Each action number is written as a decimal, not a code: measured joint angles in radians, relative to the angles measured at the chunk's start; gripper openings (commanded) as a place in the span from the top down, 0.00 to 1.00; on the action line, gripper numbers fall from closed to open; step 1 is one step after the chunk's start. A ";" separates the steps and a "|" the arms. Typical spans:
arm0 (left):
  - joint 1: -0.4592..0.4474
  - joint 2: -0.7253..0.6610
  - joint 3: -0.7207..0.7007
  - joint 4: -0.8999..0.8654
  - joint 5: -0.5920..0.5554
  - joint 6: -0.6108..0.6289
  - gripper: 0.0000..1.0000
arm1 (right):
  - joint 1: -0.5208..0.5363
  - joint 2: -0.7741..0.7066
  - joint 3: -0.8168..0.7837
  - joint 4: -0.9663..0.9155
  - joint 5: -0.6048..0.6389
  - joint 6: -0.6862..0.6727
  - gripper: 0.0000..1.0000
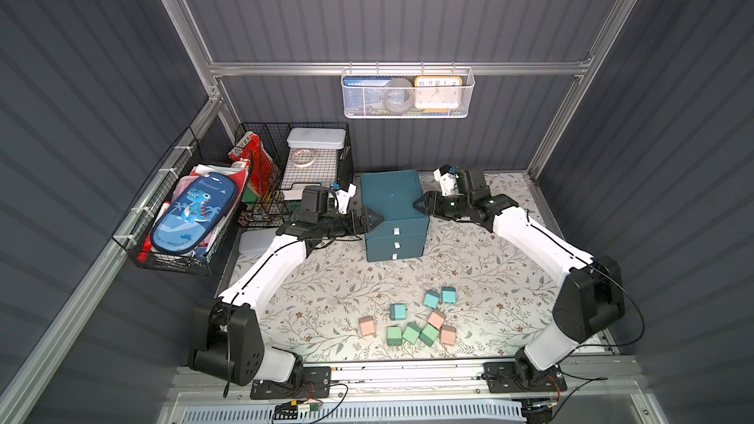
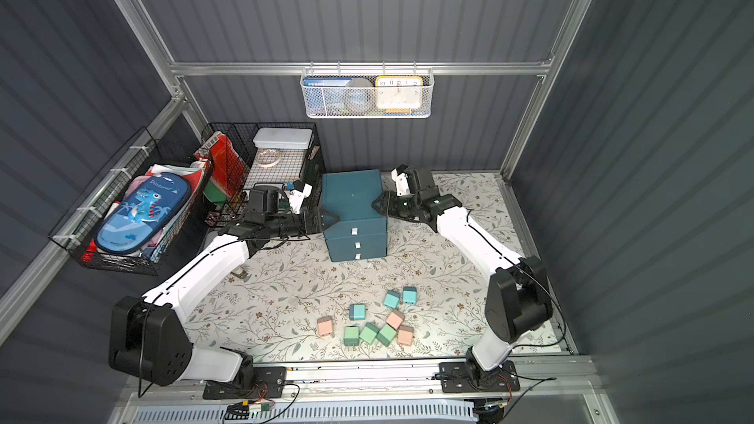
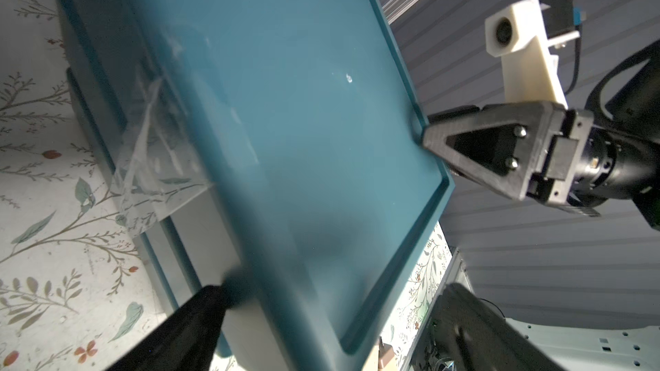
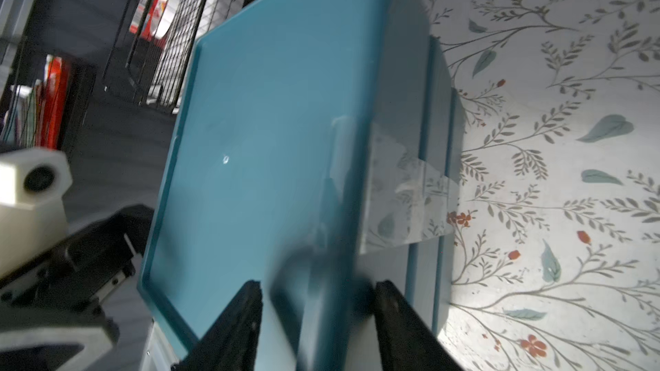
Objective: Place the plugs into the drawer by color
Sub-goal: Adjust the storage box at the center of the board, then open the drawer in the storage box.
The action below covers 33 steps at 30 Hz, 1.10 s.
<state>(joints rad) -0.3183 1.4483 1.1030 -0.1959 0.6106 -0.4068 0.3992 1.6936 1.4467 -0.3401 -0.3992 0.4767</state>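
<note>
The drawer (image 1: 391,197) (image 2: 351,195), a dark teal cabinet with three white tab handles (image 1: 395,245), stands upright at the back of the mat. My left gripper (image 1: 375,218) (image 3: 335,290) is open against its left top edge. My right gripper (image 1: 419,202) (image 4: 318,290) meets the right top edge. Its fingers (image 4: 246,315) stand partly apart with the cabinet's near edge between them, and I cannot see whether they press on it. Several plugs lie loose near the front: three teal (image 1: 431,299), three pink (image 1: 367,326), three green (image 1: 411,333).
Black wire baskets (image 1: 293,173) stand just left of the cabinet, behind my left arm. Another basket, with a dinosaur pencil case (image 1: 187,214), hangs on the left wall. A pale lidded box (image 1: 253,240) lies under my left forearm. A white mesh basket (image 1: 408,93) hangs on the back wall.
</note>
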 measured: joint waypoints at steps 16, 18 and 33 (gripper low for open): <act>-0.041 0.150 0.108 0.059 -0.030 -0.030 0.03 | -0.052 0.289 0.412 -0.102 0.078 -0.051 0.51; -0.051 0.150 0.132 0.033 -0.057 -0.030 0.05 | -0.067 0.269 0.409 -0.102 0.070 -0.047 0.50; -0.063 0.114 0.233 -0.015 -0.352 -0.026 0.18 | -0.060 -0.212 -0.204 0.268 0.134 0.225 0.53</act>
<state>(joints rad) -0.3817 1.5620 1.3361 -0.2111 0.2588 -0.4324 0.3389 1.4815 1.2423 -0.0719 -0.2657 0.7021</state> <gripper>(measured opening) 0.837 0.479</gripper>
